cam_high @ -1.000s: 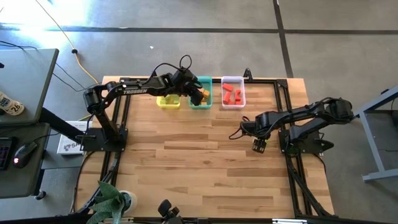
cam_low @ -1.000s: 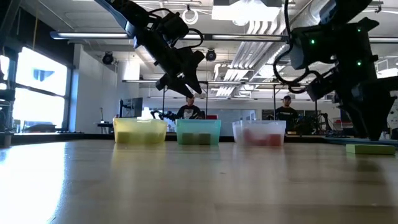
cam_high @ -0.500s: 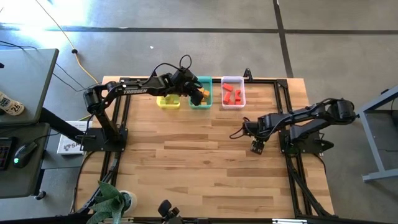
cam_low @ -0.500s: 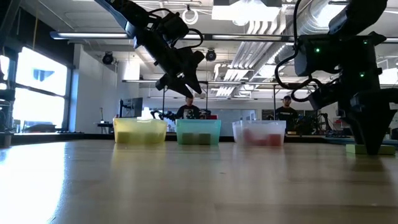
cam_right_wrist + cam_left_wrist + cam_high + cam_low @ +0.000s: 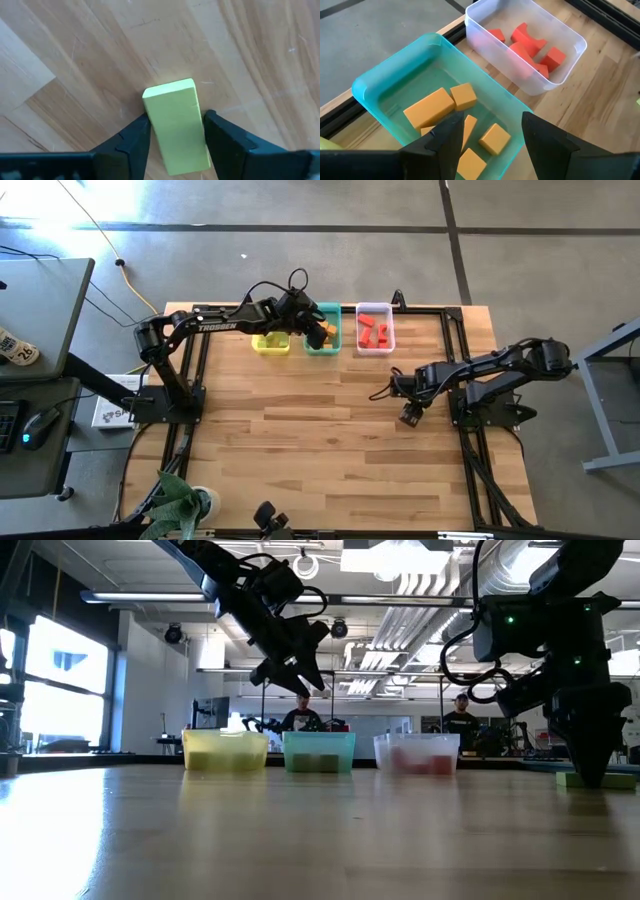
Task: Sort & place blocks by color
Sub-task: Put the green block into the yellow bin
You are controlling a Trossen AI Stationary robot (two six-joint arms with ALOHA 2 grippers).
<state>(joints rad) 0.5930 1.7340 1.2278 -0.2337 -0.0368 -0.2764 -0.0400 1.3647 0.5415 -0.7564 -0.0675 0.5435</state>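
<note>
My R claw (image 5: 174, 131) down on table (image 5: 330, 440), fingers pinching green block (image 5: 177, 125) lying flat. My L claw (image 5: 487, 137) open, empty, over teal bin (image 5: 395, 75) w/ orange blocks (image 5: 429, 107).

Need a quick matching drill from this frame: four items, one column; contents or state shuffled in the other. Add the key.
Items:
1. teal bin
2. clear bin
3. right end effector
4. left end effector

Matches:
A. red blocks inside
B. hovers open above a bin
C. orange blocks inside
D. fingers on both sides of the light green block on the table

Pairs: 1-C, 2-A, 3-D, 4-B
</note>
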